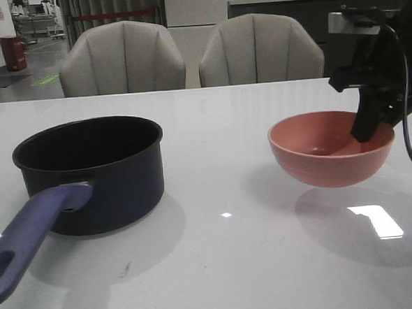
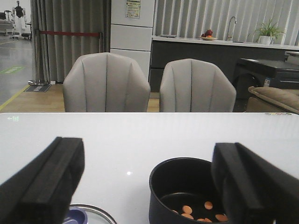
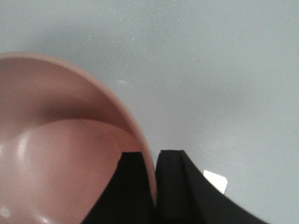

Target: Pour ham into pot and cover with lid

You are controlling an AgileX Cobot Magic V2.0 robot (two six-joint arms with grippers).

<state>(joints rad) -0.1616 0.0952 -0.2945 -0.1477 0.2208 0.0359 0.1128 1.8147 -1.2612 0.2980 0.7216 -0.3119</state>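
Front view: right gripper (image 1: 367,132) pinches the pink bowl (image 1: 329,149) rim, holding it above the tabletop (image 1: 227,265) near the right edge; bowl appears empty. Ham (image 2: 198,212) lies in the pot (image 2: 182,191); left gripper (image 2: 145,186), fingers spread and empty, stays still high above the table.

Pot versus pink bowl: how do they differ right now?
The pot is dark navy with straight walls and a long purple-blue handle; the pink bowl is rounded and handleless. The pot sits on the table; the bowl hangs above it, its rim pinched by the right gripper. The pot holds the ham; the bowl looks empty. Both are round, upright and uncovered.
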